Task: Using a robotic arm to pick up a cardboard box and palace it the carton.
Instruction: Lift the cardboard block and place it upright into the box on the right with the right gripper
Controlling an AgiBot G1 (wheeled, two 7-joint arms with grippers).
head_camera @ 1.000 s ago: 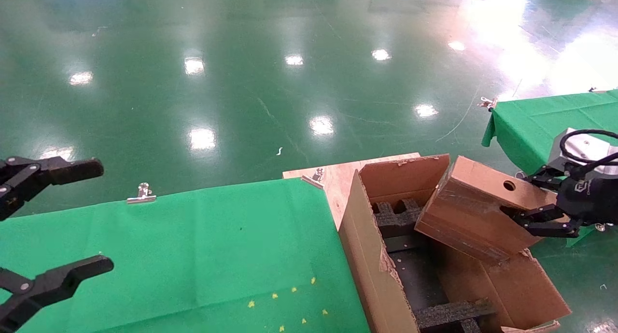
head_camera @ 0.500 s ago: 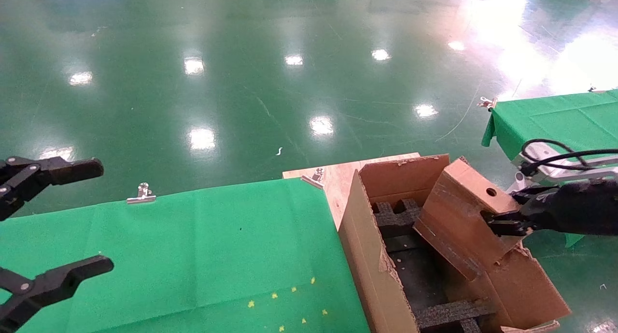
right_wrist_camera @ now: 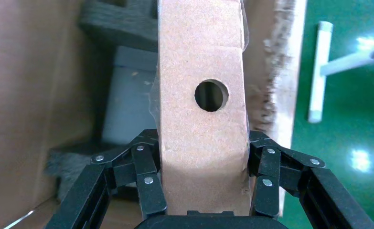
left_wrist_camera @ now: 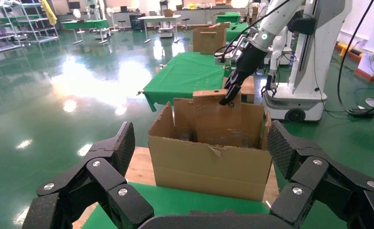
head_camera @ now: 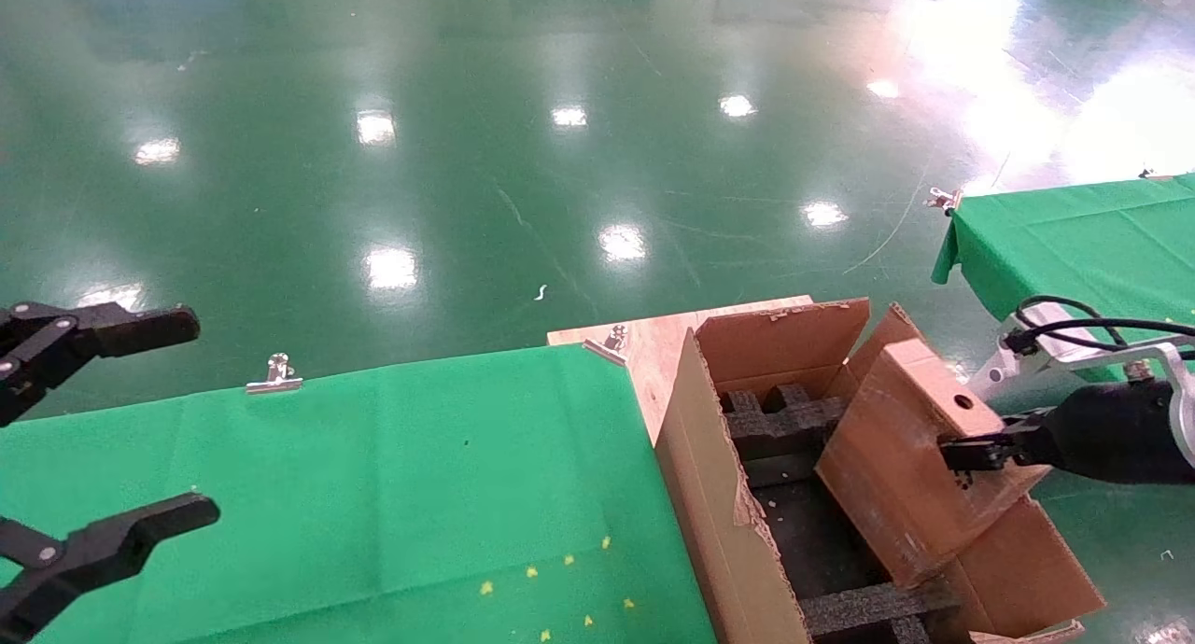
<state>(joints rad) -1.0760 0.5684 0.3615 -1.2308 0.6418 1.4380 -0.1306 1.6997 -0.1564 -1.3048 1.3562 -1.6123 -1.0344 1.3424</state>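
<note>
My right gripper (head_camera: 963, 457) is shut on the small brown cardboard box (head_camera: 910, 462), gripping its holed end. The box is tilted, with its lower end down inside the large torn carton (head_camera: 709, 467), on the carton's right side and above the black foam inserts (head_camera: 786, 418). In the right wrist view the fingers (right_wrist_camera: 149, 181) clamp both sides of the box (right_wrist_camera: 201, 71) below its round hole. The left wrist view shows the carton (left_wrist_camera: 208, 164) with the box (left_wrist_camera: 218, 117) standing in it. My left gripper (head_camera: 177, 420) hangs open and empty at the far left; its own view shows it too (left_wrist_camera: 201, 157).
A green-clothed table (head_camera: 327, 485) lies left of the carton, with metal clips (head_camera: 274, 375) on its far edge and a bare wooden board (head_camera: 653, 341) at its corner. A second green table (head_camera: 1074, 233) stands behind my right arm. Glossy green floor lies beyond.
My right gripper has lowered the cardboard box and swung it more upright, so that its lower end now sits deeper in the carton. The left arm has not moved.
</note>
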